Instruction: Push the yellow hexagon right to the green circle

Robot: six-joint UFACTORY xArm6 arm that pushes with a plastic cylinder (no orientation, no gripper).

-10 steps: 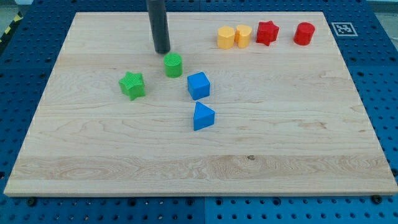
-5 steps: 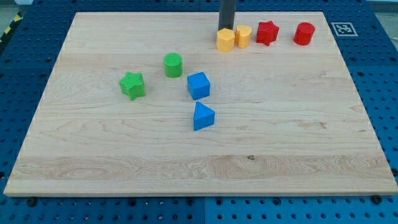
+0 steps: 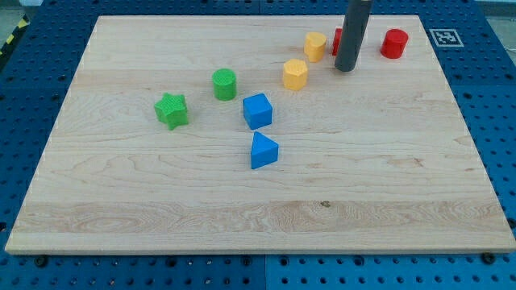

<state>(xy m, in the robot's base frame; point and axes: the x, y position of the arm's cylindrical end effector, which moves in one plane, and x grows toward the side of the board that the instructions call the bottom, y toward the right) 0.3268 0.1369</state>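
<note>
Two yellow blocks sit apart: the yellow hexagon (image 3: 295,74) lies well right of the green circle (image 3: 224,84) on the counter (image 3: 387,161). My tip (image 3: 345,68), with no fingers to open or close, rests right of the hexagon, placed, I judge, to shove it leftward.

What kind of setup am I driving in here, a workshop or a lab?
Probably a lab test bench: a wooden board of small coloured blocks sits on a blue perforated table, with a printed marker tag at the board's top right corner.

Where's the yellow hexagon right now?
The yellow hexagon sits in the view's upper middle, between the green circle at its left and my tip at its right.
</note>
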